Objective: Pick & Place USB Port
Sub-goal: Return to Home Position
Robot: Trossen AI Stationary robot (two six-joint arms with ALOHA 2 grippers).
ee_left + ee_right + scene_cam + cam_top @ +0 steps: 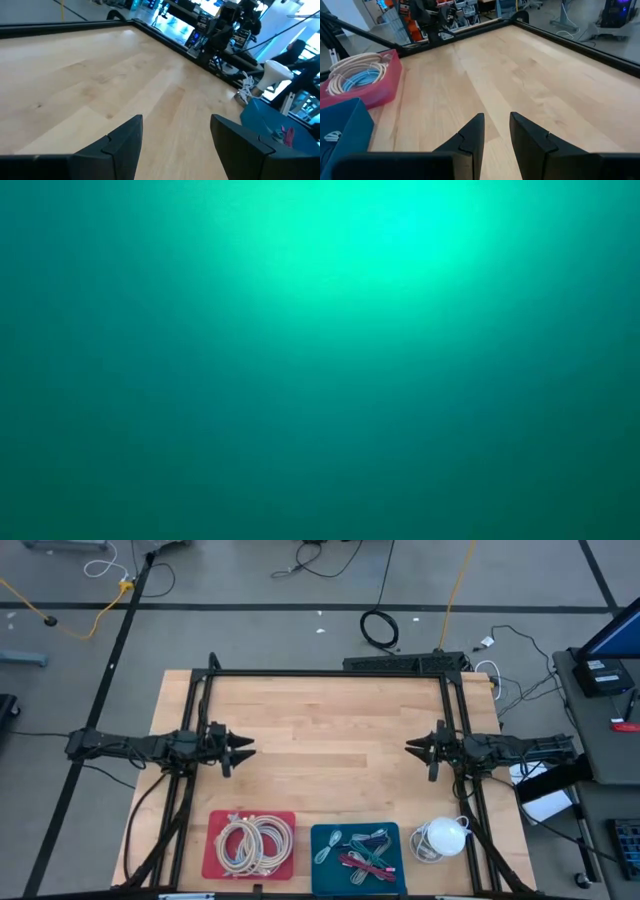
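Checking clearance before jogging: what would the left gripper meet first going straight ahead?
Ahead of the left gripper lies only bare table, then probably the right gripper facing it; relative heights unclear.

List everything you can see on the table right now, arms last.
table: one, light wood, middle bare.
red bin: one, red, bottom edge of the high view, left of centre.
cream cables: several coils, count unclear, in the red bin.
blue bin: one, blue, just right of the red bin.
mixed cables: several, green, red and white, in the blue bin.
white bundle: one, white, on the table right of the blue bin.
left gripper: dark, open, empty, left side.
right gripper: dark, open, empty, right side.
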